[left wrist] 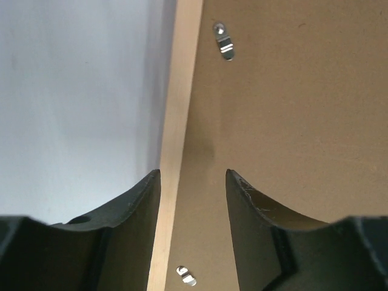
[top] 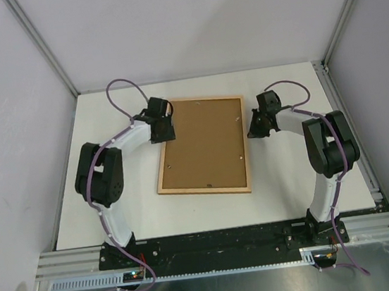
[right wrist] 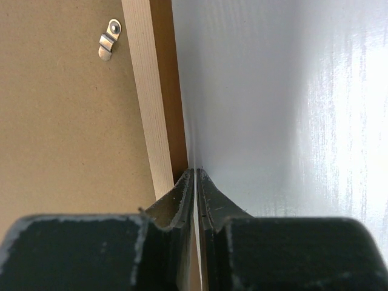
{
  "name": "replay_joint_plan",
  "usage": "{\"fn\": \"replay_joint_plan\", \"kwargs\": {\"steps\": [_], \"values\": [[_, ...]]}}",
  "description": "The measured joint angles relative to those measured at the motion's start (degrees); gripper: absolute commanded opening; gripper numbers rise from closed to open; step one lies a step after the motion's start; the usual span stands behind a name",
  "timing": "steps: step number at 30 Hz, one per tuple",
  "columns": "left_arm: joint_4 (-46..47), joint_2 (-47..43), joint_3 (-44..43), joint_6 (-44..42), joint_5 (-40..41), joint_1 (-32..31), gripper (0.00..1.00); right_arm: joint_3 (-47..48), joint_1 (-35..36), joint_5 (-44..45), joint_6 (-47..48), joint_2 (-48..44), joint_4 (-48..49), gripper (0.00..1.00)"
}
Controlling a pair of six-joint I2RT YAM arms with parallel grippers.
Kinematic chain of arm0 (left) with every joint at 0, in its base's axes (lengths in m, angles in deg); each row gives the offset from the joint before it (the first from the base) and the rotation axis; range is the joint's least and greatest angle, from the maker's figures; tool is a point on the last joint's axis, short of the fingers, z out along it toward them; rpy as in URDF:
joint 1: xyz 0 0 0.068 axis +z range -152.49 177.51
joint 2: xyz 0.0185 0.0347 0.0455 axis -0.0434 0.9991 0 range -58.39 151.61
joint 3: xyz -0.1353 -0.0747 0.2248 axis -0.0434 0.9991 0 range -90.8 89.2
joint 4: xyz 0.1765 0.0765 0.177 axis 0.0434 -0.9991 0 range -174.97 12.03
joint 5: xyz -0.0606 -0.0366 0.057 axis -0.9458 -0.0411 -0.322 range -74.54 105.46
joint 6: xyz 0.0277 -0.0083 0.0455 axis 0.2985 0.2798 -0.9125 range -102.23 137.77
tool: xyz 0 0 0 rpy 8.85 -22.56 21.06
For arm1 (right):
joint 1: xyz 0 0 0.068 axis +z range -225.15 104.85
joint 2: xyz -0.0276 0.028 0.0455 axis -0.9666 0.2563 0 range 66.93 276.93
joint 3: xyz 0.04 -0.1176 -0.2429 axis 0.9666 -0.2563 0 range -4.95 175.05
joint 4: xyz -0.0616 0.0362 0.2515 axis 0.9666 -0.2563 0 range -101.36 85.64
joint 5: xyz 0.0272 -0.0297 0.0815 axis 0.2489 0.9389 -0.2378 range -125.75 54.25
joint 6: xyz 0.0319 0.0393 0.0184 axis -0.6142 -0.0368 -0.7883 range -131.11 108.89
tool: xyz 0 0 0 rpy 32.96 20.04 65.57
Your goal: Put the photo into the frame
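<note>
The frame (top: 205, 189) lies back side up in the middle of the table, pale wood rails showing. The brown backing board (top: 203, 144) sits inside it under small metal clips (left wrist: 225, 43). The photo is out of view. My left gripper (top: 165, 129) is open at the frame's upper left. In the left wrist view it (left wrist: 193, 176) straddles the left rail (left wrist: 179, 109), one finger over the table and one over the board. My right gripper (top: 253, 125) is shut. In the right wrist view its tips (right wrist: 195, 173) sit against the outer side of the right rail (right wrist: 148, 91).
The white table (top: 125, 218) is walled by pale panels on three sides with aluminium posts at the corners. A metal clip (right wrist: 108, 39) lies on the backing board (right wrist: 60, 121) near the right rail. Purple cables loop above both arms.
</note>
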Motion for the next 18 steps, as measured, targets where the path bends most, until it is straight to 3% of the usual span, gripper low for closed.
{"fn": "replay_joint_plan", "kwargs": {"steps": [13, 18], "values": [[0.9, 4.9, -2.8, -0.1, -0.9, 1.7, 0.4, 0.0, 1.4, 0.0, 1.2, -0.1, -0.1, 0.11], [1.4, 5.3, -3.3, -0.3, -0.2, 1.7, 0.52, 0.0, 1.8, 0.0, 1.4, -0.1, -0.2, 0.15]]}}
